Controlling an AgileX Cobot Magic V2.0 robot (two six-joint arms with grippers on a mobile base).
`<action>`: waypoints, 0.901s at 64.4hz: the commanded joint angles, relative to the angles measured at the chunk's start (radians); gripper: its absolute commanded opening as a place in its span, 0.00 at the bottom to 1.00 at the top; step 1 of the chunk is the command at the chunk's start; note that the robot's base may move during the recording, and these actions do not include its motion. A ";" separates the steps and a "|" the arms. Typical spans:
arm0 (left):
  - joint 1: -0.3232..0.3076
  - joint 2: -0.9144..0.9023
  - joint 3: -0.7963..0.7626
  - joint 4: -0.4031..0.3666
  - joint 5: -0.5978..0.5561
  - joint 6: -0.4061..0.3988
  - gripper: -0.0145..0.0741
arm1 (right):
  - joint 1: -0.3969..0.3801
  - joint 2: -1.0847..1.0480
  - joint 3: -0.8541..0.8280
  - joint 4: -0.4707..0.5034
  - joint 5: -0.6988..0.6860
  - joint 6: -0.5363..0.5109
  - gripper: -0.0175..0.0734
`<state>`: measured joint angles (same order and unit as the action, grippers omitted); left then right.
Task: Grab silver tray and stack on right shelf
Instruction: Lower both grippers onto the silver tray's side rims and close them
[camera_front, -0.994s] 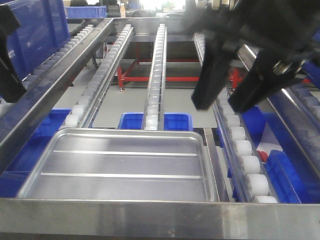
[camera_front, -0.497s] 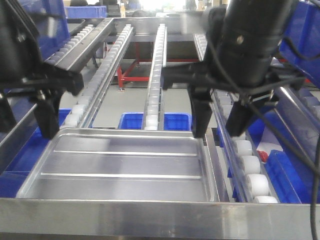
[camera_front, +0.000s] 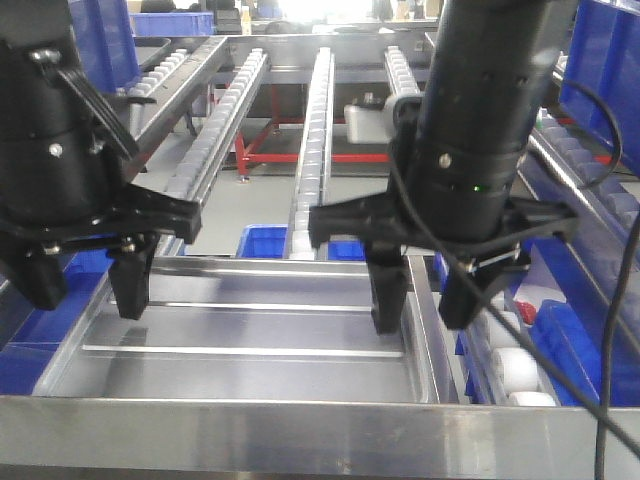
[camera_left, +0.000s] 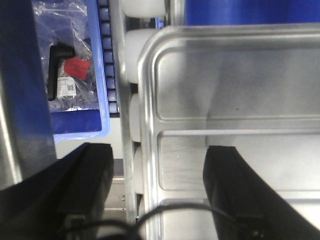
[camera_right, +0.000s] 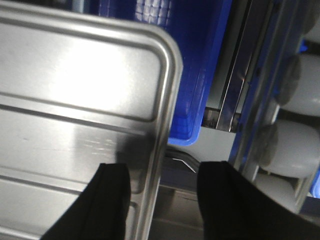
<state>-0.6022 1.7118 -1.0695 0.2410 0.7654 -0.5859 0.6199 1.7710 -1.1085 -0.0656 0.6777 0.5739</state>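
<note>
The silver tray (camera_front: 250, 340) lies flat on white roller lanes just behind a shiny front rail (camera_front: 300, 435); I cannot tell whether this rack is the right shelf. My left gripper (camera_front: 85, 290) is open and straddles the tray's left rim (camera_left: 146, 125), one finger (camera_left: 240, 195) inside the tray and one outside. My right gripper (camera_front: 425, 300) is also open and straddles the right rim (camera_right: 162, 140) near its middle, with one finger (camera_right: 110, 200) over the tray floor (camera_right: 75, 75). Neither gripper's pads touch the rim.
Blue bins (camera_front: 262, 240) sit below the rack. A blue bin holding a bagged black part (camera_left: 70, 75) is left of the tray. A lane of large white rollers (camera_front: 515, 370) runs along the tray's right side. Blue crates (camera_front: 600, 60) stand at the right.
Both arms have come down from above. The left gripper dropped over the tray's left rim and the right gripper lowered and shifted over the right rim. The tray has not moved.
</note>
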 joint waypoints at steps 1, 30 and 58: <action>-0.002 -0.022 -0.027 0.015 -0.022 -0.016 0.52 | -0.001 -0.026 -0.030 -0.006 -0.029 -0.001 0.66; -0.002 0.003 -0.027 0.016 -0.045 -0.016 0.41 | -0.001 -0.015 -0.030 -0.006 -0.055 -0.001 0.52; -0.002 0.005 0.006 0.016 -0.097 -0.049 0.06 | -0.001 -0.015 -0.030 -0.006 -0.042 -0.001 0.26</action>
<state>-0.6003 1.7434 -1.0571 0.2667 0.7143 -0.6274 0.6199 1.7973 -1.1132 -0.0563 0.6580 0.5874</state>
